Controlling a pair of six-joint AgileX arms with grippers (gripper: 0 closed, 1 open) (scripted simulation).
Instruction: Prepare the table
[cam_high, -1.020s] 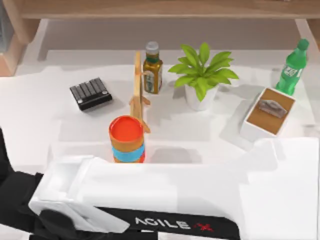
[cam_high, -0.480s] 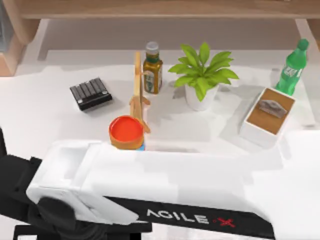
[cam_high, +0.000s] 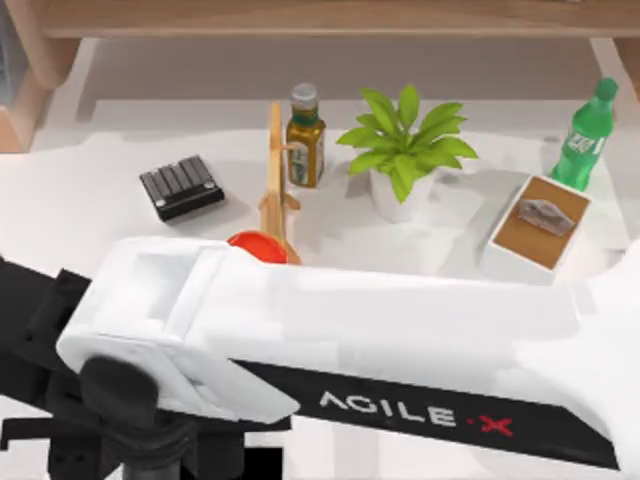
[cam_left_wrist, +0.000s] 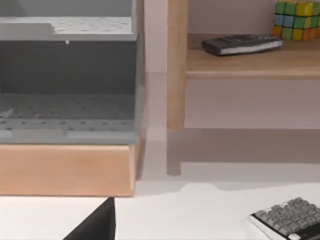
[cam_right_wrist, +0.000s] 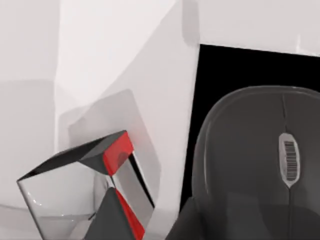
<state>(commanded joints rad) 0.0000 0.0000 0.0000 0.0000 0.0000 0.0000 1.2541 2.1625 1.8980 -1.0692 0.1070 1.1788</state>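
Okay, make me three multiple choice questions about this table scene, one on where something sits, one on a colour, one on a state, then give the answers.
1. Where on the table does the green bottle stand?
A. far right
B. far left
C. beside the black keypad

2. What colour is the top of the cup peeking past the arm?
A. blue
B. red-orange
C. white

3. How does the dark oil bottle stand?
A. lying down
B. upright, capped
C. upside down

Answers: A, it is at the top view's right edge, by the wooden tray. B, a red-orange rim shows. B, it stands vertical with its cap on top.
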